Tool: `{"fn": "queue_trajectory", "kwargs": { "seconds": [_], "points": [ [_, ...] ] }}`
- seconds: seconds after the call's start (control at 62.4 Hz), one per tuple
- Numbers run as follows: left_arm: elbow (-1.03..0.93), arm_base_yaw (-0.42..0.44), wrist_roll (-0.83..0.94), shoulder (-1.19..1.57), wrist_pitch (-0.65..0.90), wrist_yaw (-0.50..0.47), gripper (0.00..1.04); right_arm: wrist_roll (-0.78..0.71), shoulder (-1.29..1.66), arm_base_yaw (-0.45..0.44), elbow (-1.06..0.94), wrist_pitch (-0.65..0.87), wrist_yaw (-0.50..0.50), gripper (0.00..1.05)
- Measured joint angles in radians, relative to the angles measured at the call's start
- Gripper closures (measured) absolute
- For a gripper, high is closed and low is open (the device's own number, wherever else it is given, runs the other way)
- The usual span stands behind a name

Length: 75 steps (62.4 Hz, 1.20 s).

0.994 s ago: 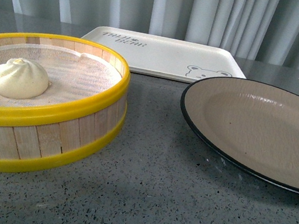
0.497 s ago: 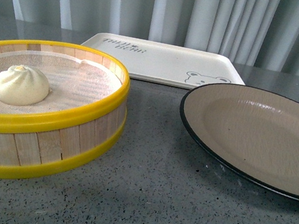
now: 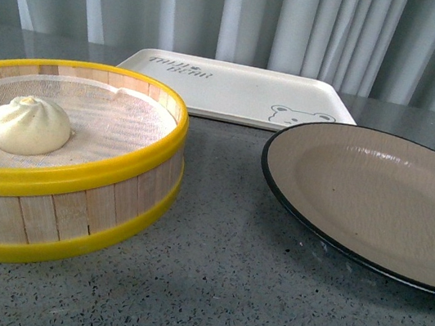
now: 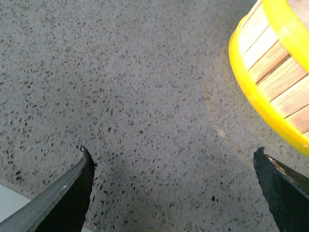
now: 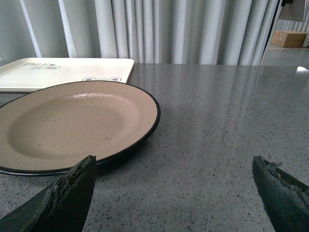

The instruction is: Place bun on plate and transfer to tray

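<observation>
Grey speckled surface lies under the left end effector and right end effector, both spread wide, gripping nothing. Nothing is done yet: the small cream-white pleated bun sits in the yellow-rimmed wooden steamer basket. The beige black-rimmed plate, partly cropped, and the cream rectangular tray are bare. Only fingertips show; the left one seems just beside the basket.

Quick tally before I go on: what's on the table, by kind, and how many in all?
steamed bun: 1
wooden steamer basket: 1
plate: 1
tray: 1
Total: 4
</observation>
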Motion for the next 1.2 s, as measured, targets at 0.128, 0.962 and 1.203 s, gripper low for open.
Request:
{"fn": "queue_trajectory", "kwargs": {
  "seconds": [0.128, 0.962, 1.203],
  "points": [
    [0.069, 0.007, 0.021, 0.137, 0.129, 0.021, 0.07, 0.0, 0.0, 0.0, 0.0, 0.0, 0.0, 0.09],
    [0.904, -0.367, 0.346, 1.061, 0.053, 0.002, 0.07, 0.0, 0.0, 0.0, 0.0, 0.0, 0.0, 0.09],
    [0.874, -0.372, 0.378, 1.064, 0.028, -0.024, 0.07, 0.0, 0.0, 0.0, 0.0, 0.0, 0.0, 0.09]
  ]
}}
